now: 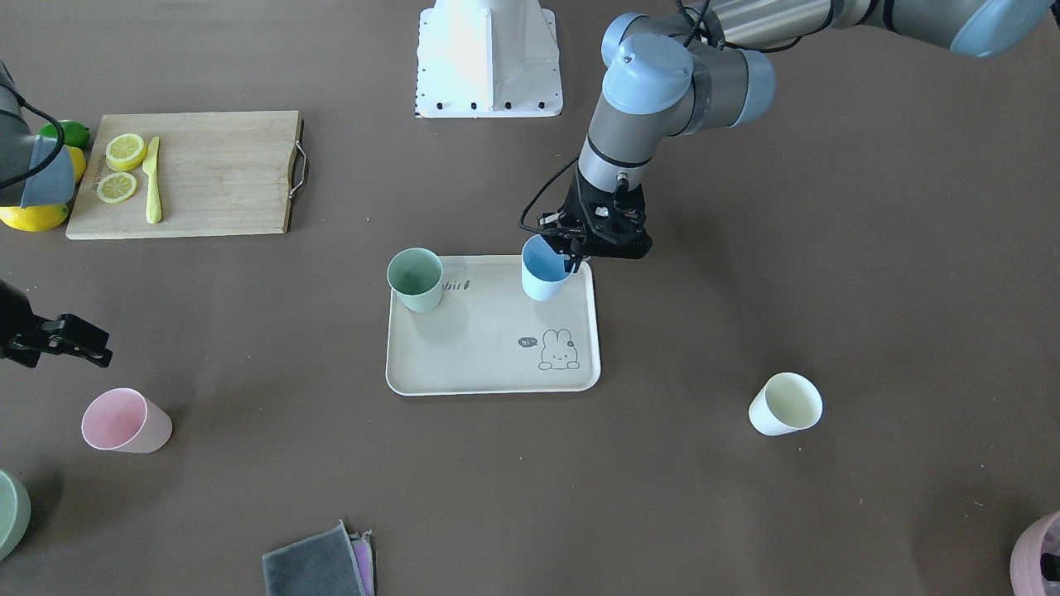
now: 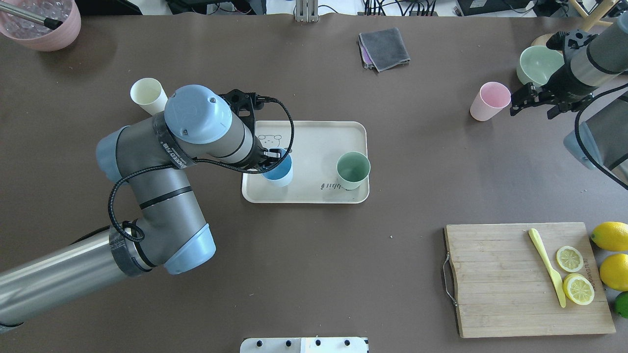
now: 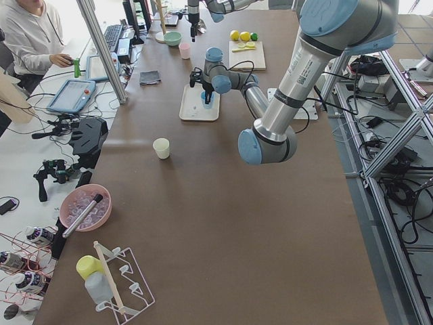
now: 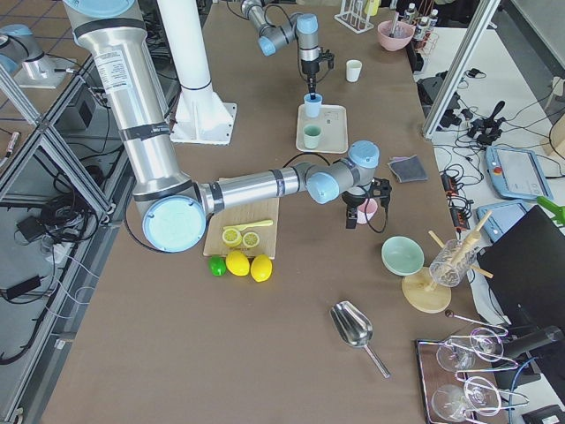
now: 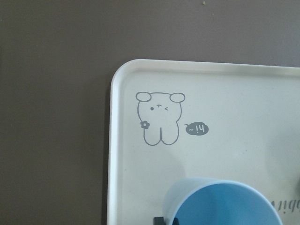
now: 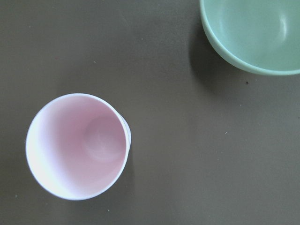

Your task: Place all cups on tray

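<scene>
The beige tray [image 1: 489, 364] lies mid-table and also shows in the overhead view [image 2: 319, 137]. A mint green cup [image 1: 416, 280] and a light blue cup [image 1: 544, 269] stand upright on it. My left gripper [image 1: 575, 261] is shut on the blue cup's rim, one finger inside it; the left wrist view shows the blue cup [image 5: 220, 204] on the tray [image 5: 234, 103]. The pink cup [image 1: 124, 420] stands on the table; my right gripper [image 1: 87, 345] is open and empty just beside and above it. The right wrist view looks down into the pink cup [image 6: 77, 145]. The cream cup [image 1: 785, 404] stands alone on the table.
A wooden cutting board [image 1: 207, 174] with lemon slices and a yellow knife lies at the robot's right. A mint green bowl [image 2: 539, 63] stands just past the pink cup. A folded grey cloth [image 2: 384, 47] lies at the far edge, a pink bowl [image 2: 41, 22] at the far left corner.
</scene>
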`<state>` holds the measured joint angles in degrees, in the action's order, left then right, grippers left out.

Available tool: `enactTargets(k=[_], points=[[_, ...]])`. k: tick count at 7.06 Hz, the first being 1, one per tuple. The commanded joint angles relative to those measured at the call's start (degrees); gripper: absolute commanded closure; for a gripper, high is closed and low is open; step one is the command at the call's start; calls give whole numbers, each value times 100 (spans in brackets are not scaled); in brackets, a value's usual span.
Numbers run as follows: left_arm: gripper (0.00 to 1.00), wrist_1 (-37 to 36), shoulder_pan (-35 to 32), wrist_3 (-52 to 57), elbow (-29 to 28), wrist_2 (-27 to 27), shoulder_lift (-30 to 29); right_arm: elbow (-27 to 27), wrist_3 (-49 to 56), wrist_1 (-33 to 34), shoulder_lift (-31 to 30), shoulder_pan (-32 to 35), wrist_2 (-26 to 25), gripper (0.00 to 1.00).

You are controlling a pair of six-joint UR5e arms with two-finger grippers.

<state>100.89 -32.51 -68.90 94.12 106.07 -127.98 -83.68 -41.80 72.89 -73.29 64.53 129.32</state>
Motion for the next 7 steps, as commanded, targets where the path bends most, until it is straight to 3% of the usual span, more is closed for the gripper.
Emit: enactTargets(k=[1,2,7], points=[[79,-16,60,9,-77,-96,-122,368,-493,-3,366,15,32,4],[2,-17,60,17,-69,-113,-131,648,-626,-20,533,15,32,4],[2,-17,60,35,-95,-254,-122,950,-1032,-56,711,-81,32,14]])
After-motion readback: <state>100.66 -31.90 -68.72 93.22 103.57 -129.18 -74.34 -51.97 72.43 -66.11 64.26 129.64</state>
